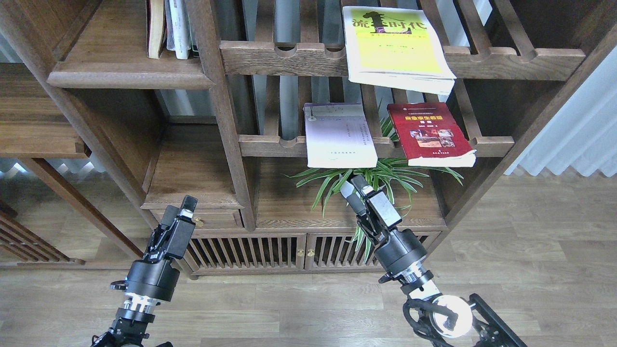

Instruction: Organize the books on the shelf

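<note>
Dark-brown wood was your target: the shelf at upper left, a solid board that already carried a few upright volumes at its right end. Your left gripper hung low in front of the cabinet, holding nothing; whether its fingers were parted you could not tell, seen end-on. Further right, the lavender book and the red book lay flat on the lower slatted rack, both overhanging its front rail, with the yellow book flat on the rack above. Your right gripper sat just under the lavender book among the plant leaves, empty and open. You probably needed to clear the leaves and pinch that overhanging edge squarely.
</note>
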